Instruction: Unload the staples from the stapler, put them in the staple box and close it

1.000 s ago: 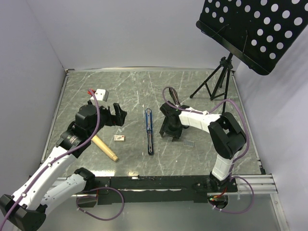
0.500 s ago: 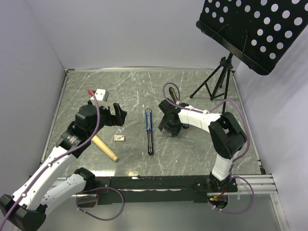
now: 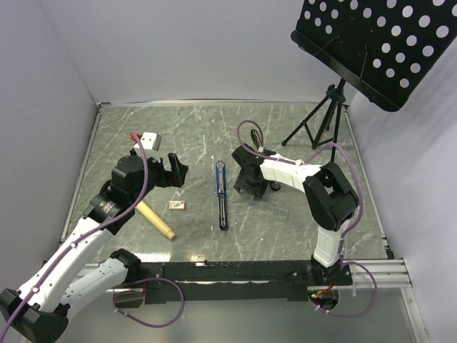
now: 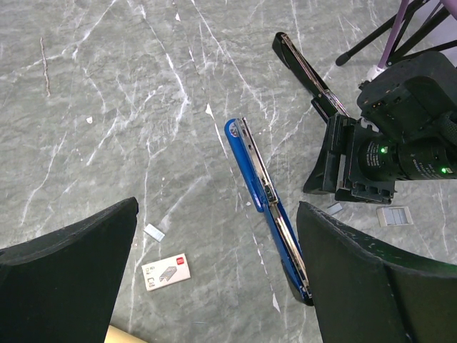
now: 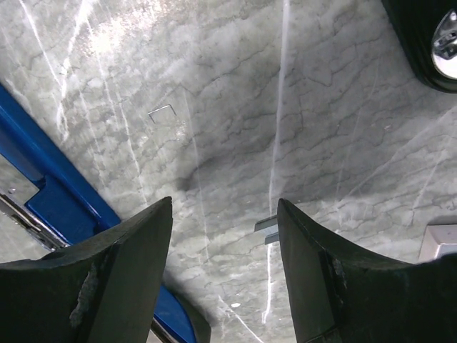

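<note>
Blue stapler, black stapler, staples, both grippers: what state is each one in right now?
Blue stapler: opened out flat on the table.
Black stapler: appears opened too.
Staples: loose on the table.
Left gripper: open, empty.
Right gripper: open, empty.

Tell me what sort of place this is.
Probably a robot-lab test cell: plain white walls box in a marble-patterned table, two arms bolted at its near edge, a black music stand back right.

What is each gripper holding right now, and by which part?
Nothing is held. The left gripper and the right gripper are both open, with nothing between their fingers.
</note>
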You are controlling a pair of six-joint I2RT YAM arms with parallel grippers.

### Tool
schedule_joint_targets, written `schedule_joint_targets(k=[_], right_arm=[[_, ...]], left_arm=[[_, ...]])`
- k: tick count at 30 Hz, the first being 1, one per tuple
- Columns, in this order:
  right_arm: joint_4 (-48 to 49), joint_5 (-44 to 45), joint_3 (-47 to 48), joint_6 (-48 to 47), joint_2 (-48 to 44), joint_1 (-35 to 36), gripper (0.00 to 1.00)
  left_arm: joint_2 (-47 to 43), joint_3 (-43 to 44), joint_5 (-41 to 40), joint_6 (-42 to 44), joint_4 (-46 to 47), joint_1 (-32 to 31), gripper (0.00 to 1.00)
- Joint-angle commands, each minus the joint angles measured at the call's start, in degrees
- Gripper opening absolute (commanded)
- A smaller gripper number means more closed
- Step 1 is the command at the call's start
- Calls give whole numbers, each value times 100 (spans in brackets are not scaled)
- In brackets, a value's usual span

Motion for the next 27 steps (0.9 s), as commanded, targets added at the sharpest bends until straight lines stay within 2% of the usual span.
schedule_joint_targets(k=[1, 7, 14, 18, 27], right_arm=[[-138, 118, 223, -9, -266, -1, 67], [-454, 39, 91, 516, -423, 25, 67], [-928, 346, 64, 1220, -670, 69, 61], [-1376, 311, 196, 1764, -539, 78, 55], [-1808, 154, 636, 2776, -135, 78, 54]], left_arm=[[-58, -16, -31, 33, 134, -26, 97], [-102, -42, -31, 24, 143, -26, 97], [-84, -16, 39, 24, 125, -26, 97], [-146, -42, 31, 15, 160, -26, 97], [-67, -33, 206, -11, 169, -17, 97]])
